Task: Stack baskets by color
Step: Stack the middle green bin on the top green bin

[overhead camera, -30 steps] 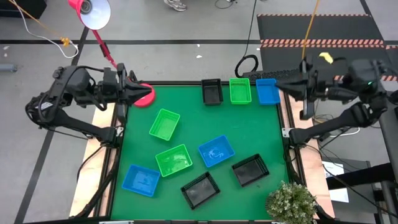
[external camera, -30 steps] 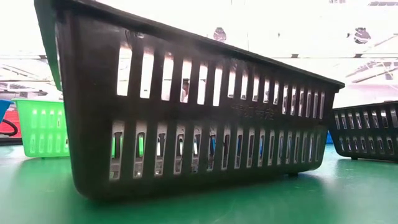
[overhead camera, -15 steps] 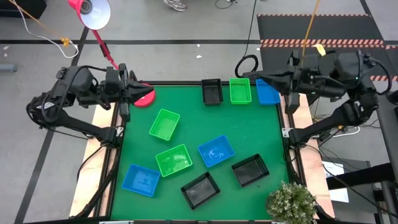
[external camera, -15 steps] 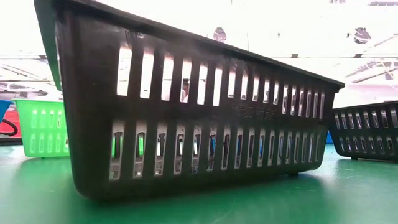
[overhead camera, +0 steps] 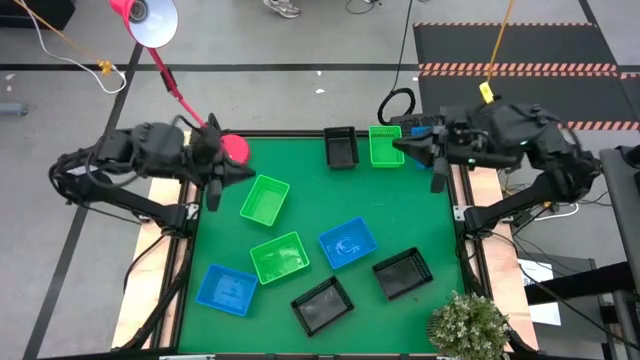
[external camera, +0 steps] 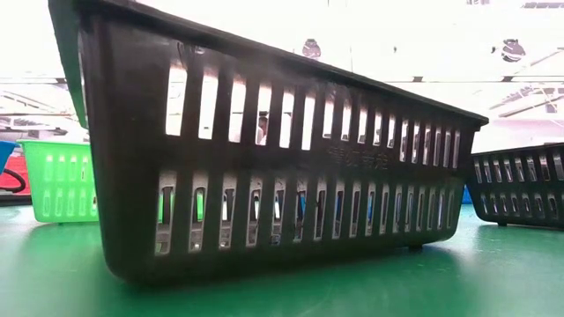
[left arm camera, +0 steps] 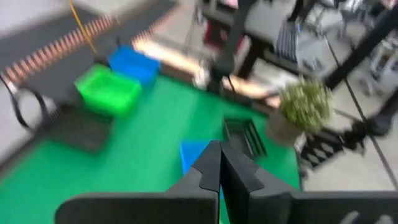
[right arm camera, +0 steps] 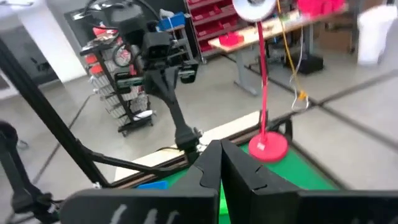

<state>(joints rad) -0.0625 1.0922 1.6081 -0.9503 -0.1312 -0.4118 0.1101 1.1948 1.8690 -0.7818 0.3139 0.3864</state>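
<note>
Overhead, both sets of jaws were clenched on nothing. The left gripper (overhead camera: 240,173) hung over the tabletop's (overhead camera: 430,215) far left corner, beside the pink lamp base (overhead camera: 235,148). The right gripper (overhead camera: 398,144) hung over the far edge, above the blue basket (overhead camera: 428,132) in a row with a green basket (overhead camera: 385,146) and a black basket (overhead camera: 341,147). Six more shallow, slotted baskets lay scattered: two green (overhead camera: 265,200) (overhead camera: 279,257), two blue (overhead camera: 347,243) (overhead camera: 227,289), two black (overhead camera: 322,304) (overhead camera: 402,273). A potted plant (overhead camera: 468,322) stood at the near right corner.
</note>
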